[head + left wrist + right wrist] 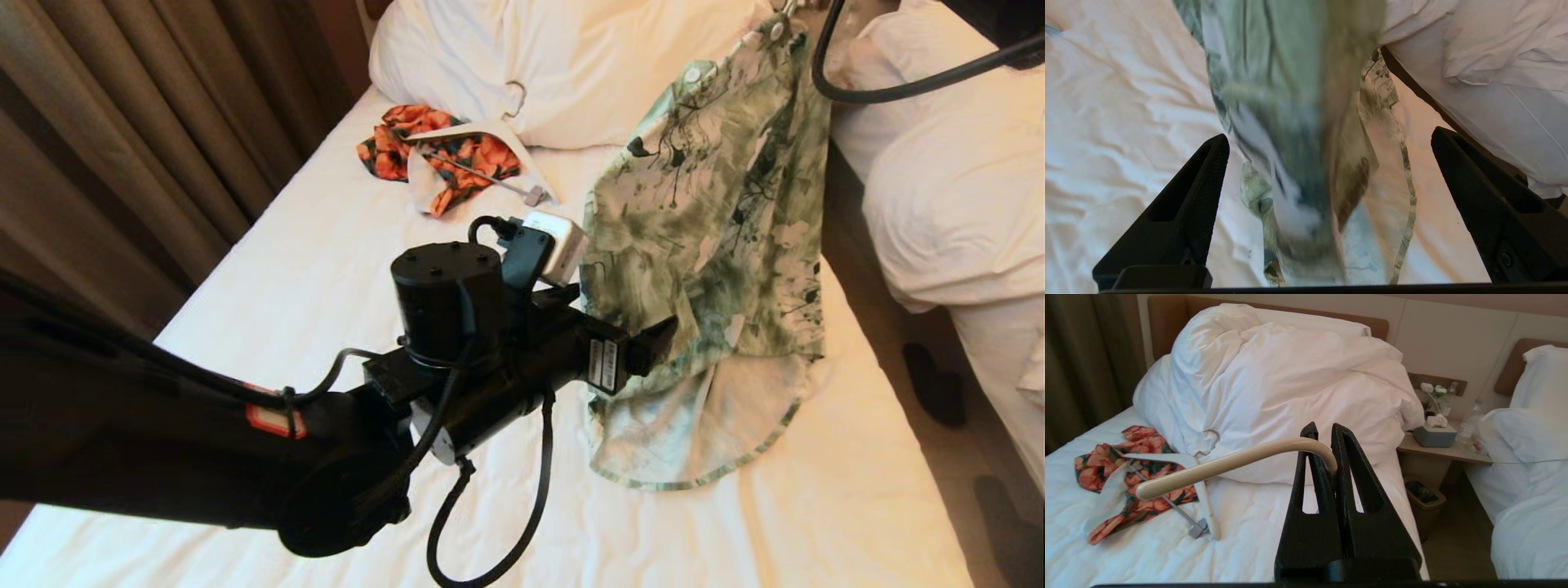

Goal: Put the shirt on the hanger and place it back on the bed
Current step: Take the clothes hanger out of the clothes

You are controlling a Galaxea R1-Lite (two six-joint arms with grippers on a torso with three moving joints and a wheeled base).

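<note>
Nearest, the left gripper [653,339] sits over the bed's [286,269] middle w/ jaws spread wide and nothing between them, right beside the shirt's lower left edge. In the left wrist view its fingers [1192,196] straddle the hanging cloth w/o touching it.

Next, the shirt [718,229] hangs lifted from its top, over the bed's right side; the hem hangs in a smooth curve at the sheet.

Farther up, the right gripper [1331,449], out of the head view, is clamped tight on the hanger's [1229,463] curved hook, held in the air.

At the far end, by the pillow [571,57], lie an orange floral garment [441,155] and a white clip hanger [490,135].

Progress, as I judge it: the shirt looks to be on the hanger, so the hanging is done or nearly so, tho I can't see the shoulders. Left to do: lay it back flat on the bed, then let go.
</note>
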